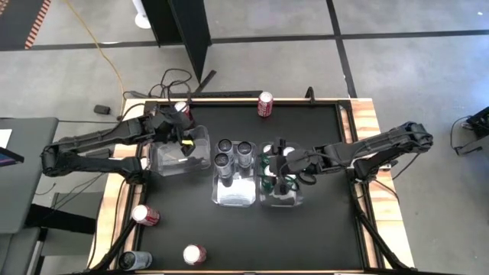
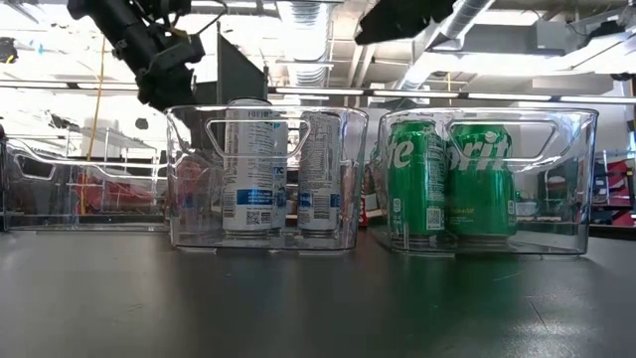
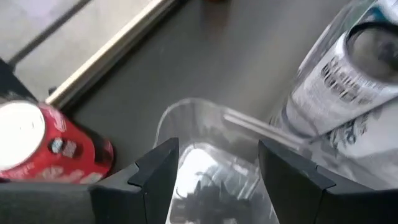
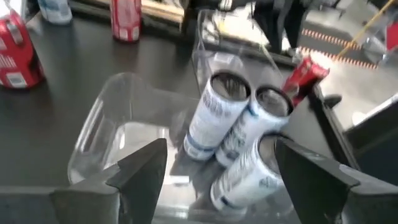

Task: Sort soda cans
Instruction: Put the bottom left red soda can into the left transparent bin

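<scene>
Surroundings: grey concrete floor is running around a black bench (image 1: 321, 229), which is carrying three clear bins in a row.

Middle bin (image 1: 234, 187): this landmark is holding three silver-grey cans (image 1: 233, 151) upright, grouped by colour.

Green cans (image 2: 447, 179): they are standing in the right bin (image 1: 280, 195), just beside the middle bin on the right arm's side, again kept together by colour.

Left bin (image 1: 180, 149): it is sitting just beside the middle bin on the left arm's side and is looking free of cans, apparently waiting for the red ones.

Left pincer (image 1: 180, 122): it is hovering over the left bin's far edge with its fingers spread and the bin's clear wall between them in the left wrist view; a red can (image 3: 43, 146) is standing right beside it, near that bin's far corner, though I cannot tell whether it is touching the pincer.

Right pincer (image 1: 281, 169): it is hanging over the right bin, fingers apart and gripping nothing.

Loose red cans: one (image 1: 265, 104) is waiting at the bench's far edge beyond the middle bin; two more (image 1: 145, 215) (image 1: 194, 254) are standing nearer than it, on the left arm's side.

Dark can (image 1: 135, 261): it is standing at the near corner on the left arm's side, well apart from the middle bin, so sorting is judged unfinished.
</scene>
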`<state>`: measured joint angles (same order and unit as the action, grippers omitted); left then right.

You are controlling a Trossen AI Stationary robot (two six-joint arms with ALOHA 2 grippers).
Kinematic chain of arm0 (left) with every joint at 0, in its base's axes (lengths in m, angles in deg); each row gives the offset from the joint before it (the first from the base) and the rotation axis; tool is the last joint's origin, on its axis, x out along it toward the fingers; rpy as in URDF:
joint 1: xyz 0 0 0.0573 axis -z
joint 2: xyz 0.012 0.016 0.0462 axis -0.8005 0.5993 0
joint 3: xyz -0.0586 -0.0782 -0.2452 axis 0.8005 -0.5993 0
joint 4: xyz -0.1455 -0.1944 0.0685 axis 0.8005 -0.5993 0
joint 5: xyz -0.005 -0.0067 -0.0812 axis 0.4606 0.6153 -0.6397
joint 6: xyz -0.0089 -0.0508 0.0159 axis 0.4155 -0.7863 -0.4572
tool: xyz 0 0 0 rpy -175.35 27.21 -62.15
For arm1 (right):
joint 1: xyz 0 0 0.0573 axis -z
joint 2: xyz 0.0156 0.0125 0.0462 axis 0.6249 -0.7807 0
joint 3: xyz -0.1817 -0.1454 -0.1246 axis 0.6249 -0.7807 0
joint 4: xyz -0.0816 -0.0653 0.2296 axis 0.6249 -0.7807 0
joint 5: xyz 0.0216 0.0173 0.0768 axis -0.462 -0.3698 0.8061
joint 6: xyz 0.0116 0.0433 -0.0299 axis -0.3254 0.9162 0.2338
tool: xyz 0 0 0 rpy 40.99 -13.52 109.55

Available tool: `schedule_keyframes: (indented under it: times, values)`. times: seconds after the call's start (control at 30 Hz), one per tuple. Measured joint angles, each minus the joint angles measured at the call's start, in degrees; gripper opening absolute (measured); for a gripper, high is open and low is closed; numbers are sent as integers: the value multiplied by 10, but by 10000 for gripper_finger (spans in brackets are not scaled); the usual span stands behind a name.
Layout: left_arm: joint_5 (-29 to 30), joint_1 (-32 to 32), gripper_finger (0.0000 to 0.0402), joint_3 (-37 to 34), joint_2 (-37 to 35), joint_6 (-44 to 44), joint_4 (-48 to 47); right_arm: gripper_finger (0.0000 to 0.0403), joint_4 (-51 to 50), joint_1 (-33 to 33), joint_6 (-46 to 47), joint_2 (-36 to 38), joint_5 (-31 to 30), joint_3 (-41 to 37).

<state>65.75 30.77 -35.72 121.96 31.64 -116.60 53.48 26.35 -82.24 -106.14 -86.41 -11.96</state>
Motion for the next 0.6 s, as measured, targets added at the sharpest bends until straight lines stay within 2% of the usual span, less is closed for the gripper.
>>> schedule_keyframes:
  times: [0.3,0.43,0.6]
  values:
    - [-18,20,215,21,-1,-3,-43,315,99,-7,-68,1,2,1]
    - [-44,77,215,37,-1,30,-50,315,85,-8,-68,0,5,1]
    - [-46,165,215,61,-1,53,-79,315,80,-7,-68,0,5,1]
